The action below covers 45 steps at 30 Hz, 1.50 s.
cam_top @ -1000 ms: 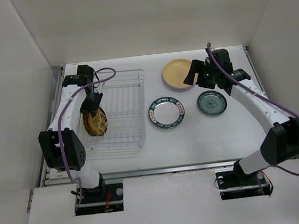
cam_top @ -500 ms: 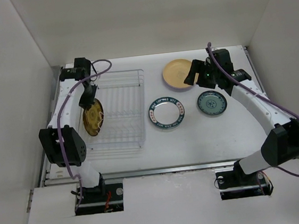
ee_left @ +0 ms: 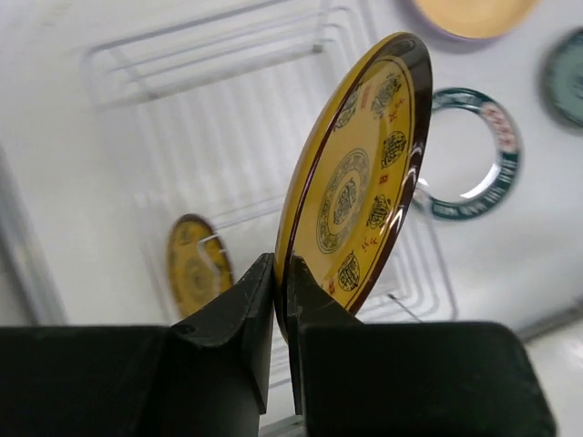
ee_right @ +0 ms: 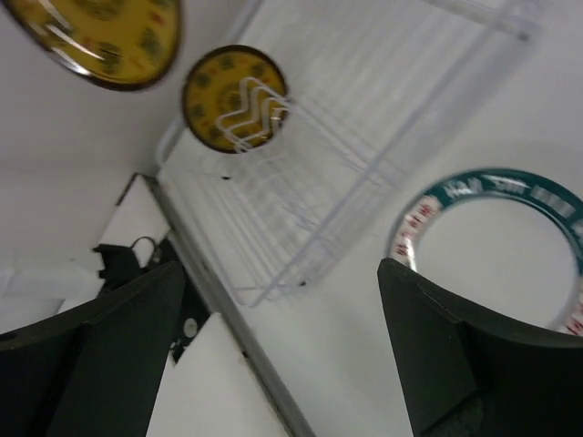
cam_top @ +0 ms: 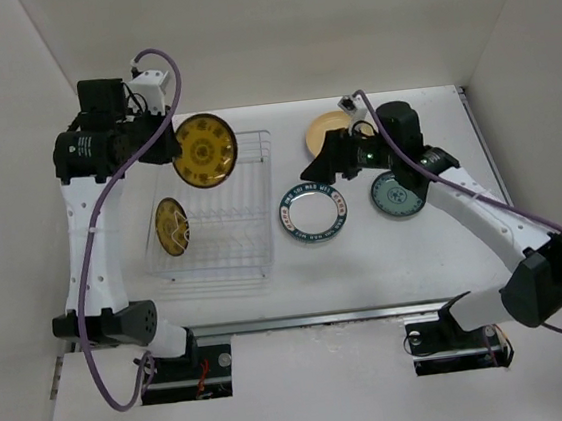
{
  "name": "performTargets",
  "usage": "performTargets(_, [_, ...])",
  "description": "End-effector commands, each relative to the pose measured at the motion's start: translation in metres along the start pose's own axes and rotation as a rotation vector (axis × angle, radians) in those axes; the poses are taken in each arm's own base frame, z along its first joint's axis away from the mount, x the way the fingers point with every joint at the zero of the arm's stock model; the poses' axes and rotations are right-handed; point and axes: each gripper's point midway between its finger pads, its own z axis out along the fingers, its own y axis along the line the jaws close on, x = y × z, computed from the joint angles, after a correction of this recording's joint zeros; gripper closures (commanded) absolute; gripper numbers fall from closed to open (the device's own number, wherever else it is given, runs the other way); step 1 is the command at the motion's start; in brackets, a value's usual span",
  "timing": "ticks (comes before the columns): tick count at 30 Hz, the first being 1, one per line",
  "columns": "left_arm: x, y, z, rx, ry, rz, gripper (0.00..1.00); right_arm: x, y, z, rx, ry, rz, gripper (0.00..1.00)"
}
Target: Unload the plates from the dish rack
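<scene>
A brown-rimmed yellow plate (cam_top: pixel 204 150) is held above the dish rack (cam_top: pixel 232 226) by the left pincer (ee_left: pixel 281 273); the clamped rim is shown in the left wrist view and the top external view. A second plate (cam_top: pixel 171 225) is stood in the rack. The right pincer (ee_right: pixel 281 269) is spread wide over the tabletop (cam_top: pixel 366 252).

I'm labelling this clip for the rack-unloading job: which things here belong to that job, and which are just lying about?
Belongs to the job:
dish rack
lifted gold plate, clamped in the left tool
racked gold plate
lettered-rim plate, teal plate and yellow-tan plate, on the table
right tool, open

Lying about:
nothing loose; only the purple cable on the arm
</scene>
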Motion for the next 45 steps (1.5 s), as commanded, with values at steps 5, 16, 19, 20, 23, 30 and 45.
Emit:
performTargets(5, [0.025,-0.074,0.037,0.512,0.167,-0.099,1.0,-0.017,0.07,0.042,-0.318,-0.051,-0.105,0.07])
performTargets(16, [0.025,-0.097,0.036,0.692,0.204,-0.151,1.0,-0.008,0.064,0.077,-0.306,-0.02,0.0,0.26])
performTargets(19, [0.028,-0.098,0.036,0.706,0.211,-0.145,1.0,-0.008,0.062,0.081,-0.299,-0.021,0.026,0.47])
performTargets(20, [0.031,-0.101,0.035,0.714,0.22,-0.136,1.0,-0.012,0.062,0.081,-0.298,-0.036,0.034,0.74])
performTargets(23, [0.038,-0.102,0.037,0.718,0.244,-0.143,1.0,-0.021,0.058,0.081,-0.255,-0.076,0.054,1.0])
performTargets(30, [0.046,-0.088,0.037,0.609,0.254,-0.113,0.04,-0.036,0.043,0.07,-0.144,-0.128,0.185,1.0])
performTargets(45, [0.096,0.068,0.021,-0.359,0.433,0.036,0.0,0.003,-0.163,-0.116,0.628,-0.385,0.656,1.0])
